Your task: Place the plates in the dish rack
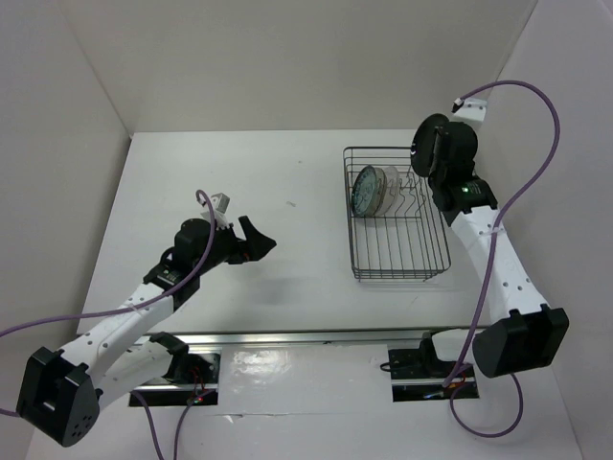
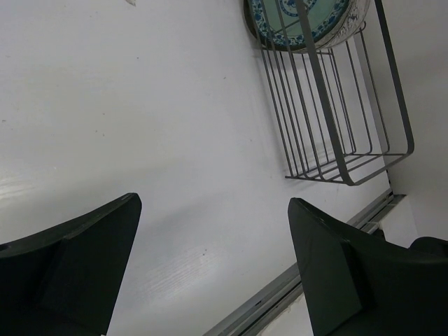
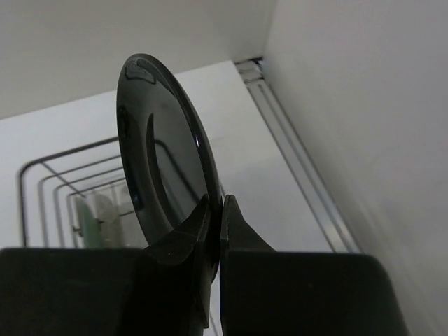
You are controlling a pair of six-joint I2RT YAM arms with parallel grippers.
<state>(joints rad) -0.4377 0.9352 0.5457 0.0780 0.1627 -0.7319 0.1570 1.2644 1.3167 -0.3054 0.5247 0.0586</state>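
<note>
Plates are mostly in: the teal plate (image 1: 365,190) stands upright at the far end of the rack (image 1: 402,275), with pale plates (image 1: 387,186) just beside it (how many, I can't tell). The black plate (image 3: 157,161) is in the air by the rack's far right corner, pinched at its rim in the right claw (image 3: 215,210), jaws closed tight on it. Well to the left, the left claw (image 1: 257,240) hangs wide open, holding nothing. Slotting the black plate looks like all that's left.
</note>
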